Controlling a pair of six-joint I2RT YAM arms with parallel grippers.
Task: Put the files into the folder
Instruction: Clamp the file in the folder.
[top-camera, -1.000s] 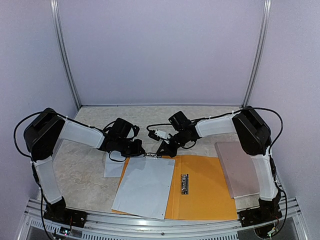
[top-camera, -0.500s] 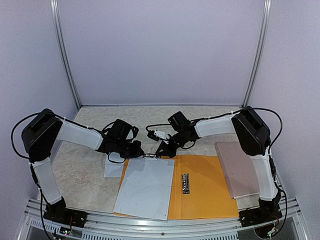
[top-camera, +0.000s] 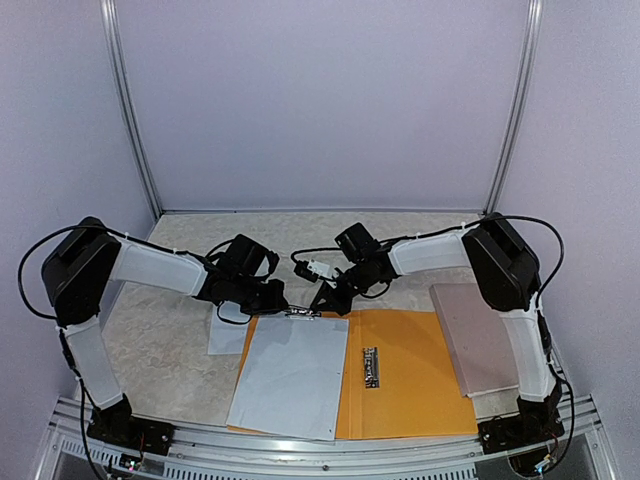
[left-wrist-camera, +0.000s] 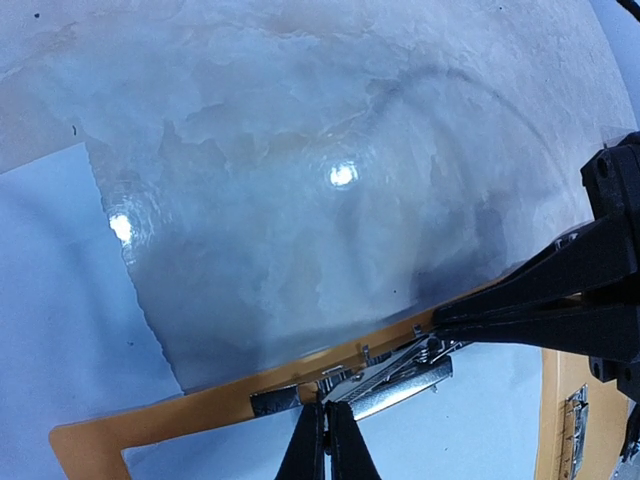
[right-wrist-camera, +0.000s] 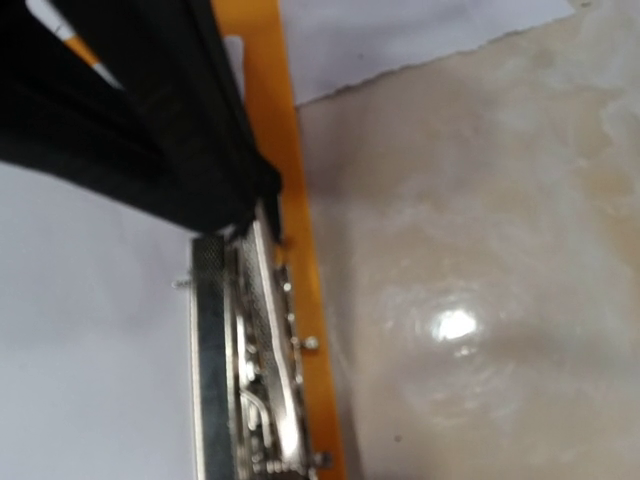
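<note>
Folder (top-camera: 410, 375) — left half largely hidden beneath the top sheet (top-camera: 292, 375). Metal clamp (right-wrist-camera: 245, 360) — blurred, cut off at the right wrist view's lower edge.

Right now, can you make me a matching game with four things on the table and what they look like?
1 folder
2 big sheet
3 board
4 left pincer

A shut, tip at the metal clip
B orange, lying open
C pinkish, right of the folder
D white, on the folder's left half

Pairs: 1-B, 2-D, 3-C, 4-A
</note>
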